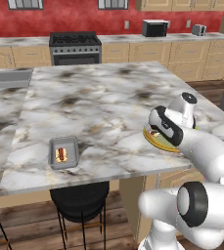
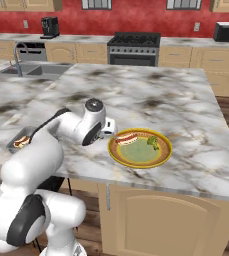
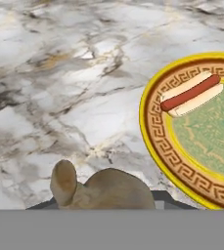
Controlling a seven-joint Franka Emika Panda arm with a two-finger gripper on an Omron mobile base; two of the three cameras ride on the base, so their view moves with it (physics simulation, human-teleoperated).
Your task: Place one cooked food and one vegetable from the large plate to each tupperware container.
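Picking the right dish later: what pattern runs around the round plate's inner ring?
A Greek-key meander on the orange-red ring of the yellow-rimmed plate, clearest in the hand view.

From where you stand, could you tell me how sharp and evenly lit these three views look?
Left base view: flat light, soft shadow beside the tray. Right base view: even, no glare on the large plate. Hand view: hot dog crisp, the brown thing at the gripper looms large.

light: bright, even | shadows: faint | glare: none | sharpness: slightly soft

two base views behind the arm, facing forward over the table (image 1: 108, 97), sharing the large plate (image 2: 136, 161); hand view close above it.
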